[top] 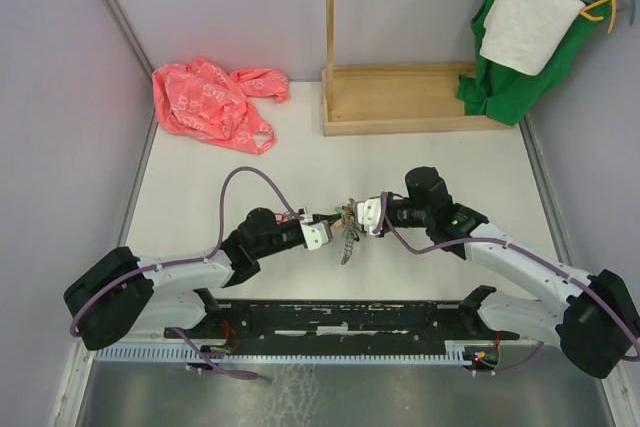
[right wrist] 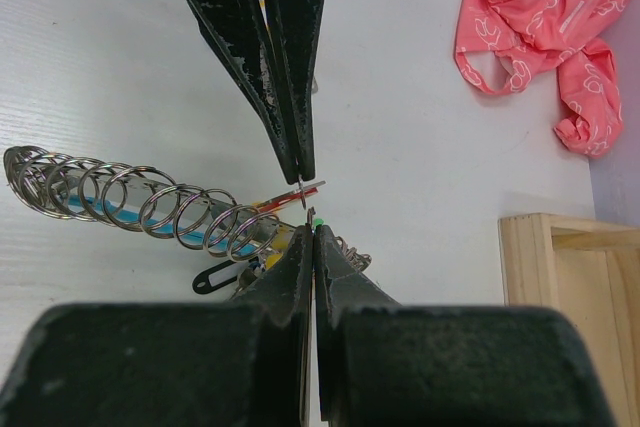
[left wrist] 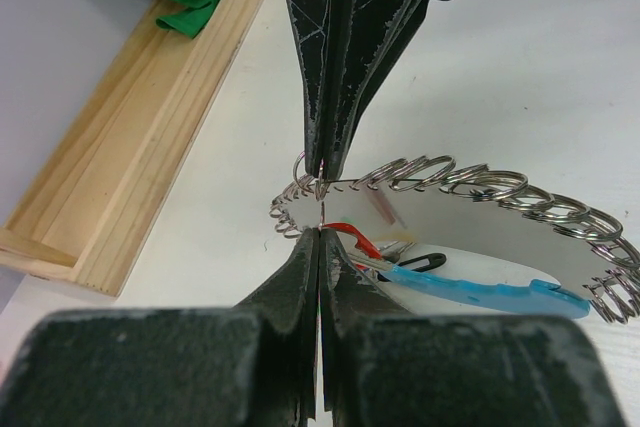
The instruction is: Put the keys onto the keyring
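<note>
The 2 arms are meeting tip to tip over the middle of the table (top: 190, 197). The left gripper (left wrist: 320, 247) is keeping its fingers pressed fully together, nipping a thin wire at 1 end of the keyring (left wrist: 470, 179). The right gripper (right wrist: 313, 237) is pressing its fingers just as tightly together and seems to be pinching the same wire from the opposite side, its tips almost touching the left ones. The keyring is trailing away from the 2 tips, its row of small silver rings curving round to a light-blue sleeve (left wrist: 480, 292). The keys (left wrist: 352, 235) are bunching inside the loop just under the tips, a red tag showing most clearly. A pink plastic bag (top: 205, 102) is lying at the far left of the table, and a wooden stand (top: 400, 97) is sitting at the far edge beside a green cloth (top: 500, 87).
</note>
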